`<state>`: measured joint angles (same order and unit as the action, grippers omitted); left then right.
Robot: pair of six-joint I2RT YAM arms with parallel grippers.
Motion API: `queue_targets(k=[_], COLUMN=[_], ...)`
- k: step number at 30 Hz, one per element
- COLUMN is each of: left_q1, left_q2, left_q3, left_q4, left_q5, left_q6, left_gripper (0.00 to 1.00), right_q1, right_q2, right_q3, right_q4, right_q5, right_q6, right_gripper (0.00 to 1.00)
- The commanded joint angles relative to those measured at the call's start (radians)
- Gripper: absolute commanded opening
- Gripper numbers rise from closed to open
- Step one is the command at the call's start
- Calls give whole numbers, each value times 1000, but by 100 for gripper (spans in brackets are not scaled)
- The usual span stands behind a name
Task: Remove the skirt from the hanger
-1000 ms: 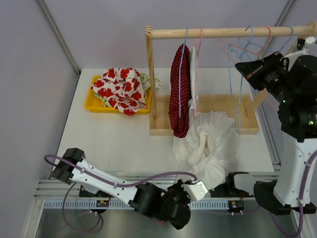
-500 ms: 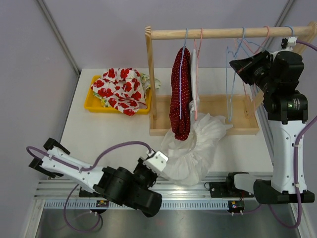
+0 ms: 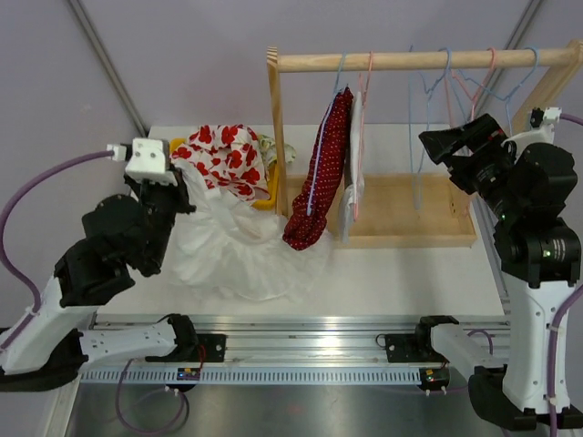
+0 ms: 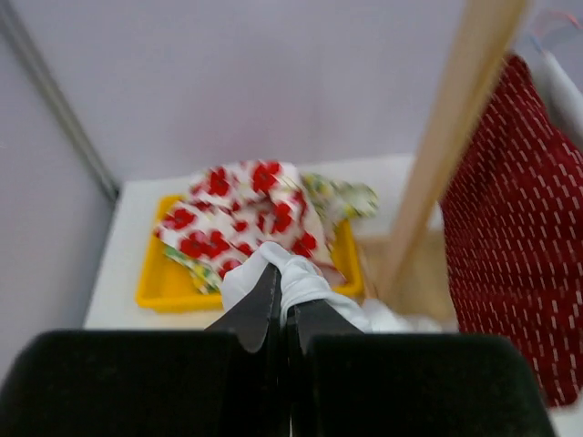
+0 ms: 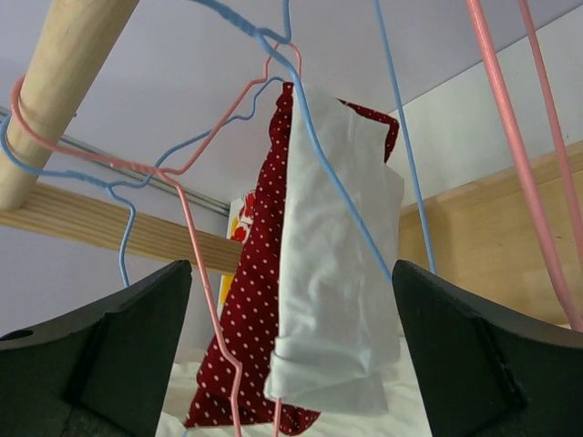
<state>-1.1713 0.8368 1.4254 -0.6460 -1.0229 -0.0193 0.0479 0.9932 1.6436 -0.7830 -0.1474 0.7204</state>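
Left gripper pinching skirt (on table), right gripper — spread — among hangers

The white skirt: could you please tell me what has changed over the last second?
The left tool, shut on the white skirt, dragged it from in front of the rack leftward toward the yellow tray. The right tool opened by the hangers. The red dotted garment stayed hanging; the floral fabric stayed in the tray.

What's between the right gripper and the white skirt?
Top view: between right gripper and white skirt hang empty hangers, a folded white cloth and the red dotted garment.
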Motion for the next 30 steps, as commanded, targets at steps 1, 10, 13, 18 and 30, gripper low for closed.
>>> queue_targets(k=[1,10,13,18,30], left_q1=[257,766,798,831,1099], left_q2=[139,732,897,911,990], left_q3=[113,996,1120,1002,396], left_q4=[253,112,217,310,238], left_q5=[254,638,667,692,876], left_q6=[280,150,188,154,-264], left_gripper=[0,0,0,0,99], right_q1=[6,4,6,6,6], right_q2=[-80,-287,-350,-407,-417], right_q3=[-54,-290,-365,-429,-363], right_q4=[28,132,142,119,307], right_q5=[-6,-101,-119,-142,-389], right_q6=[-36,-59,-55,-58,-84], right_gripper=[99,100,100,100,99])
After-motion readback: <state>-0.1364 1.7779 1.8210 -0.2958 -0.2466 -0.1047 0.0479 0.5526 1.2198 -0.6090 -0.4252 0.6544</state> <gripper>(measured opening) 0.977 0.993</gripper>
